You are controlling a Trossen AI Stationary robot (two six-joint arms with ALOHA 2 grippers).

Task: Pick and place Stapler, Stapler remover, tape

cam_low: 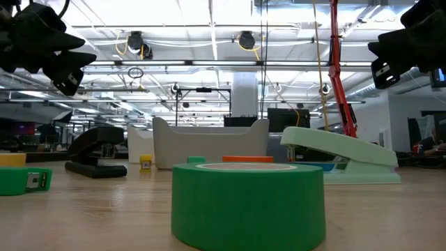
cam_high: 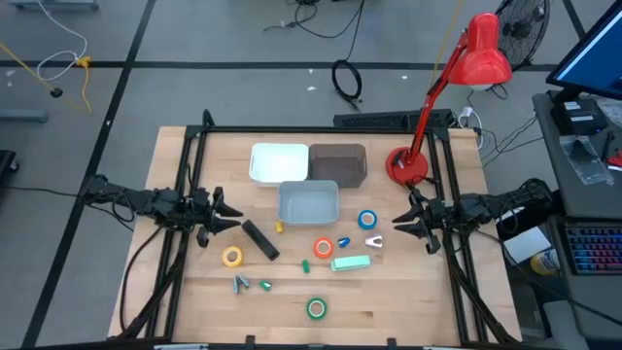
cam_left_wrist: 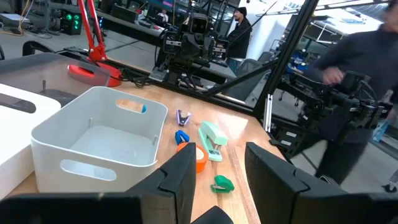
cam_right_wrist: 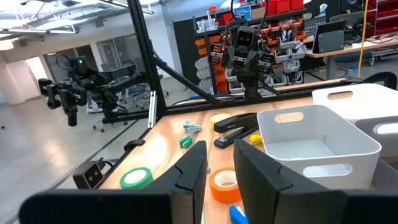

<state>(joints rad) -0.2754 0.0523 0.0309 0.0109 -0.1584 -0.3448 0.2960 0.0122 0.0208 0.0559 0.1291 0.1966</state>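
On the wooden table [cam_high: 194, 292], the left pincer [cam_high: 225, 216] hangs at the left side and the right pincer [cam_high: 401, 226] at the right side, each with its fingers a little apart and nothing between them. The black stapler [cam_high: 259, 238] lies just right of the left pincer, with the yellow tape [cam_high: 231, 257] near it. The mint-green stapler [cam_high: 351, 262] lies near the middle, beside the orange-red tape [cam_high: 324, 249]. The blue tape [cam_high: 366, 221] sits left of the right pincer, the white stapler remover [cam_high: 373, 241] just nearer. The green tape [cam_high: 316, 308] lies toward the near edge. A grey bin [cam_high: 309, 204] stands at centre.
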